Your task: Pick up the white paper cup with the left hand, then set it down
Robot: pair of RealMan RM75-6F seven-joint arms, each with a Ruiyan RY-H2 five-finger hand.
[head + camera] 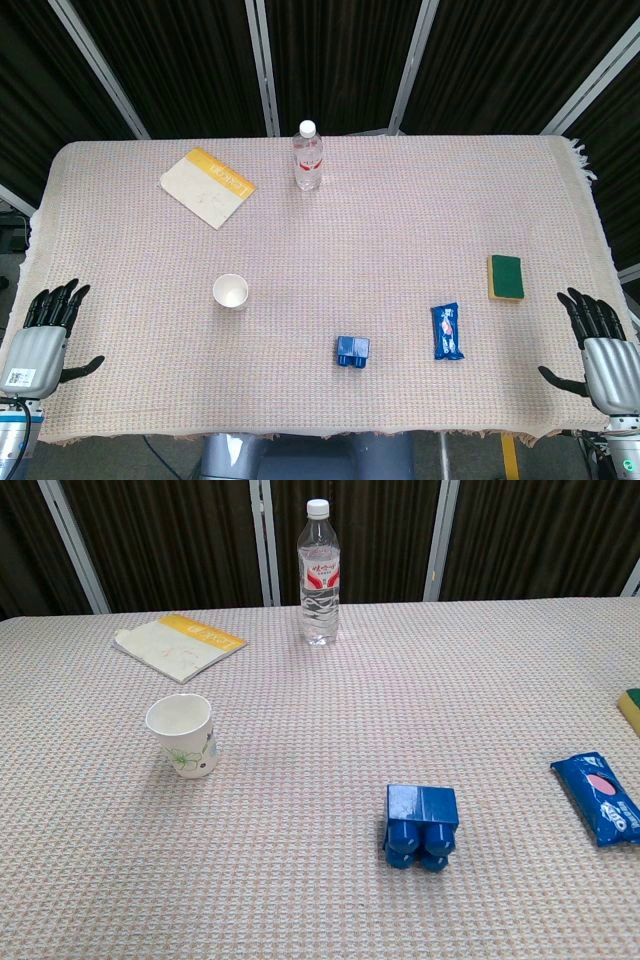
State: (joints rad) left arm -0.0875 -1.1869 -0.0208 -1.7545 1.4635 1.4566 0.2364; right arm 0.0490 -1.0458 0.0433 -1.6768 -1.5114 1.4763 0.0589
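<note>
The white paper cup (230, 291) stands upright on the woven tablecloth, left of centre; the chest view shows the paper cup (183, 735) with a small flower print on its side. My left hand (45, 335) hovers over the table's left front corner, fingers spread, holding nothing, well to the left of the cup. Over the right front corner hovers my right hand (600, 348), fingers also apart and empty. Neither hand appears in the chest view.
A water bottle (308, 156) stands at the back centre, a booklet (206, 186) lies back left. A blue block pack (352, 351) sits front centre, a blue snack packet (447, 331) to its right, a green-yellow sponge (506, 277) further right.
</note>
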